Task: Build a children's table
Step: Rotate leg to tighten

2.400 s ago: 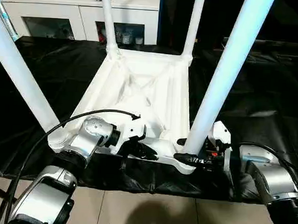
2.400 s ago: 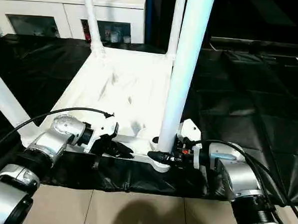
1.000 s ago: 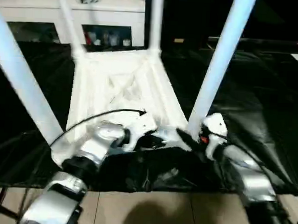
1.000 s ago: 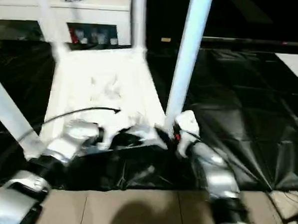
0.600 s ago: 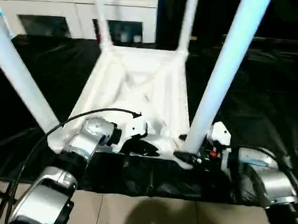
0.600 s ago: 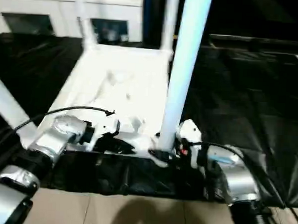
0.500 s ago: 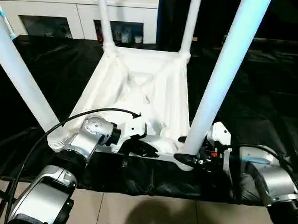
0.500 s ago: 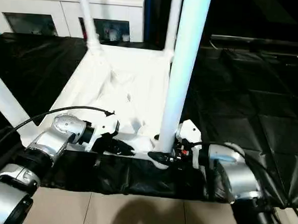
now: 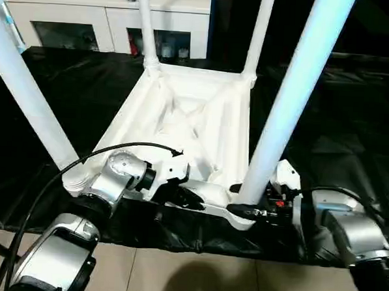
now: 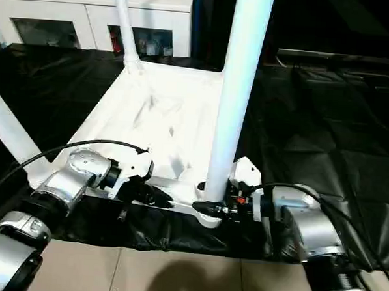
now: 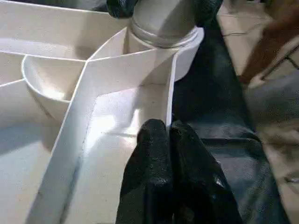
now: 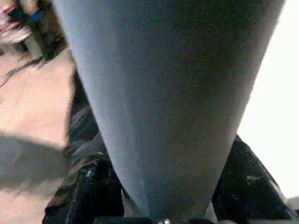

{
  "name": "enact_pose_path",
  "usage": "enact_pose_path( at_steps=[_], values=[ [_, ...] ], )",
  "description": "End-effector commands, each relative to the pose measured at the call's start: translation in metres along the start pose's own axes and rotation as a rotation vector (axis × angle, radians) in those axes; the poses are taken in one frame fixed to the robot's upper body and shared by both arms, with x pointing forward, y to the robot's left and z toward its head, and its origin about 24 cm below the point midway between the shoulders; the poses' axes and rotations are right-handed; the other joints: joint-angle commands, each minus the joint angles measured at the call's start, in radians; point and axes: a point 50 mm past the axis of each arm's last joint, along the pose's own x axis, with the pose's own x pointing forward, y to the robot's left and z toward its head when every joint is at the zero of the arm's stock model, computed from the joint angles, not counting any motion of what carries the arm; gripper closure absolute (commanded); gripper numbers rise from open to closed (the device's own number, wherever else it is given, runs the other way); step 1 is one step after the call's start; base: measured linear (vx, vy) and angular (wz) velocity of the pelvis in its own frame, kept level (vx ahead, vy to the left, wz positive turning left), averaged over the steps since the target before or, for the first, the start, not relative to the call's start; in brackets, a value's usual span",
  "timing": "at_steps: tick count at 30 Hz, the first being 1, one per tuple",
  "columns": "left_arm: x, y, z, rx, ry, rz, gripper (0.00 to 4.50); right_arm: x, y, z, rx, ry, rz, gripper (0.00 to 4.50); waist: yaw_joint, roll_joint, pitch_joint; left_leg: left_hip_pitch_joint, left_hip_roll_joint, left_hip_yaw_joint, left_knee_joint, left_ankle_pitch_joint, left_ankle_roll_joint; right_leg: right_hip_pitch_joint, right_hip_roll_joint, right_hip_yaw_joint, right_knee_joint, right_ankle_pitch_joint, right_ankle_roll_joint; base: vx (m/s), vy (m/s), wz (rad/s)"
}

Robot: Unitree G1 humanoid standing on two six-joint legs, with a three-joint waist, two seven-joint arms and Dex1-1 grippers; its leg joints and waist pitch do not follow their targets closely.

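**Q:** Table top (image 9: 195,129), where does it lie, seen from the jaws?

**A:** It lies upside down on the black sheet (image 9: 338,133), ribbed side up, and reaches away in front of both grippers. Its near edge is at the fingertips. All four legs stand up out of the corner sockets.

**Q:** What does the left gripper (image 9: 190,199) do?

**A:** Its jaws are pressed together, with the thin near wall of the top between them. In the left wrist view the two black fingers (image 11: 154,163) rest against both sides of the thin near wall of the top, just behind the near right corner socket (image 11: 161,51).

**Q:** And the right gripper (image 9: 248,212)?

**A:** Its jaws stand on both sides of the near right leg (image 9: 285,104), low at the foot, where the leg goes into the socket. In the right wrist view the leg (image 12: 173,102) stands between the two black fingers (image 12: 250,184). They hold it from both sides.

**Q:** The other legs?

**A:** The near left leg (image 9: 27,97) rises well to the left of the left jaws. The far left leg (image 9: 147,29) and the far right leg (image 9: 258,35) stand beyond both grippers, in front of a white cabinet (image 9: 77,15).
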Motion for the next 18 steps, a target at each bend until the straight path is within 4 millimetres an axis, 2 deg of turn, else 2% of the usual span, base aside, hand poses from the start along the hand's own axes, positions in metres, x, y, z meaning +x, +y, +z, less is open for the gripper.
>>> enact_pose_path(
  at_steps=[1,2,3,7,10,11,12,13,14,15,17,18],
  values=[
    [0.006,0.011,0.013,0.001,-0.038,0.129,4.5,0.015,0.004,-0.021,0.088,0.033,-0.082,2.49,-0.003,-0.009,-0.045,0.013,0.058,-0.027,-0.075,-0.266,0.033,0.04,-0.076,0.051,-0.087,-0.375,-0.19,0.0,0.0,0.0],
    [0.007,0.011,0.014,-0.003,-0.041,0.141,4.5,0.016,0.003,-0.022,0.089,0.032,-0.116,2.5,-0.01,-0.006,-0.043,0.013,0.057,-0.033,-0.079,-0.286,0.019,0.044,-0.076,0.05,-0.09,-0.419,-0.172,0.0,0.0,0.0],
    [0.008,0.011,0.014,-0.005,-0.043,0.146,4.5,0.017,0.002,-0.022,0.089,0.032,-0.13,2.51,-0.019,-0.008,-0.041,0.013,0.056,-0.035,-0.083,-0.312,0.013,0.043,-0.074,0.048,-0.096,-0.458,-0.154,0.0,0.0,0.0],
    [0.029,0.01,0.021,-0.052,-0.092,0.221,4.5,0.03,-0.003,-0.028,0.138,0.017,-0.389,2.55,-0.04,-0.009,-0.039,0.017,0.055,-0.04,-0.087,-0.356,0.003,0.038,-0.072,0.046,-0.105,-0.505,-0.134,0.0,0.0,0.0],
    [0.041,0.009,0.025,-0.074,-0.107,0.262,4.5,0.038,-0.005,-0.029,0.176,-0.008,-0.479,2.55,-0.054,-0.011,-0.035,0.019,0.05,-0.043,-0.087,-0.392,0.004,0.033,-0.073,0.041,-0.117,-0.571,-0.111,0.0,0.0,0.0],
    [0.05,0.008,0.028,-0.081,-0.115,0.282,4.5,0.042,-0.008,-0.031,0.198,0.011,-0.58,2.56,-0.056,-0.013,-0.033,0.025,0.047,-0.042,-0.084,-0.409,0.008,0.028,-0.073,0.039,-0.125,-0.614,-0.096,0.0,0.0,0.0],
    [0.063,0.004,0.035,-0.082,-0.13,0.297,4.5,0.049,-0.012,-0.033,0.241,0.027,-0.715,2.56,-0.059,-0.011,-0.031,0.03,0.046,-0.043,-0.084,-0.42,0.004,0.022,-0.072,0.038,-0.13,-0.637,-0.088,0.0,0.0,0.0],
    [0.063,0.004,0.035,-0.082,-0.13,0.297,4.5,0.049,-0.012,-0.033,0.241,0.027,-0.715,2.56,-0.063,-0.012,-0.03,0.029,0.048,-0.047,-0.085,-0.423,-0.004,0.022,-0.073,0.038,-0.128,-0.641,-0.087,0.0,0.0,0.0],
    [0.067,0.003,0.037,-0.083,-0.138,0.292,4.5,0.051,-0.013,-0.033,0.254,0.035,-0.76,2.56,-0.072,-0.01,-0.03,0.028,0.045,-0.05,-0.087,-0.446,-0.009,0.025,-0.07,0.03,-0.131,-0.654,-0.076,0.0,0.0,0.0],
    [0.07,0.001,0.039,-0.08,-0.143,0.284,4.5,0.053,-0.013,-0.033,0.252,0.035,-0.782,2.56,-0.079,-0.008,-0.031,0.029,0.044,-0.051,-0.088,-0.46,-0.009,0.025,-0.069,0.029,-0.135,-0.657,-0.063,0.0,0.0,0.0],
    [0.073,-0.001,0.041,-0.071,-0.145,0.271,4.5,0.06,-0.011,-0.029,0.229,0.024,-0.794,2.56,-0.081,-0.01,-0.032,0.031,0.043,-0.051,-0.089,-0.462,0.004,0.024,-0.072,0.029,-0.141,-0.651,-0.06,0.0,0.0,0.0],
    [0.073,-0.002,0.041,-0.069,-0.144,0.268,4.5,0.062,-0.01,-0.027,0.232,0.015,-0.802,2.0,-0.083,-0.009,-0.03,0.028,0.043,-0.051,-0.09,-0.464,0.008,0.023,-0.072,0.03,-0.142,-0.652,-0.058,0.0,0.0,0.0]
  ],
)
